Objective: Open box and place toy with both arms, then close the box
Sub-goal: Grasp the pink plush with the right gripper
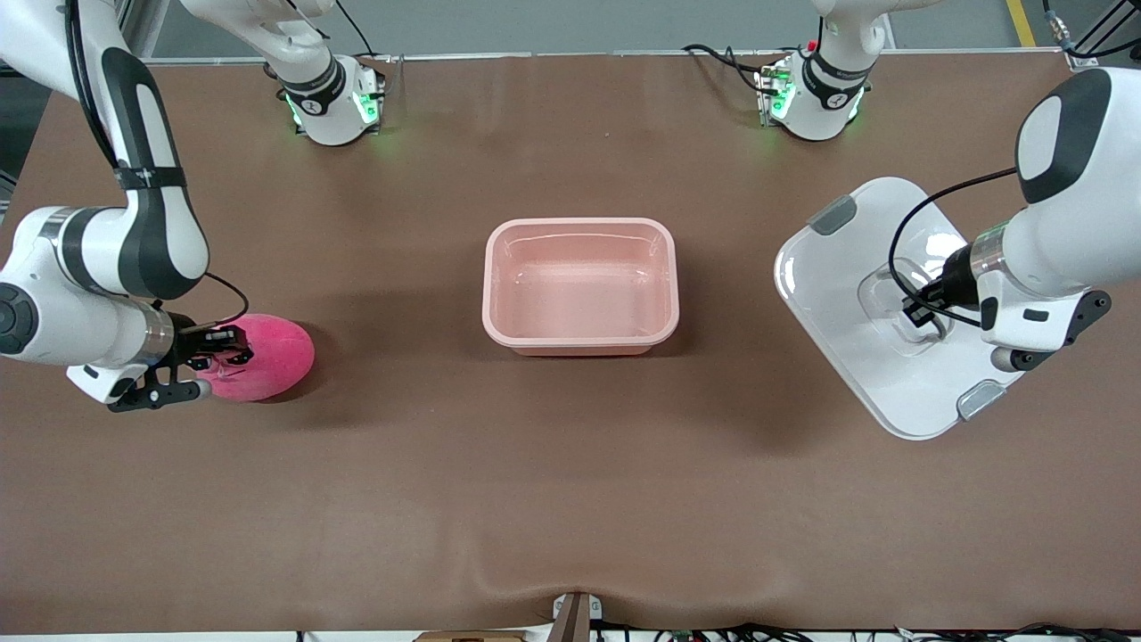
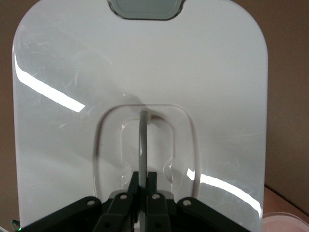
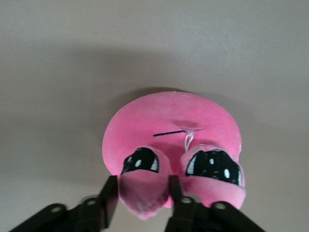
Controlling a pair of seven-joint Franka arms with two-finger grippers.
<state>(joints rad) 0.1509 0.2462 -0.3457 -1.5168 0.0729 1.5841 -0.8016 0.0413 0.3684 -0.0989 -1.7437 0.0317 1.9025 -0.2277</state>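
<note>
We find the toy (image 1: 265,357) lying on the table toward the right arm's end, well apart from the open box (image 1: 580,285) at mid-table. The right gripper (image 1: 203,361) is above it, its jaws half open and still closing at the face end, so the plush is not yet pinched or lifted. Its long axis runs along the table's length, face end under the gripper, rounded end toward the box; the carry, we judge, goes straight along that axis. The left gripper (image 2: 143,193), clamped shut on the handle of the lid (image 1: 878,294), holds the lid toward the left arm's end.
</note>
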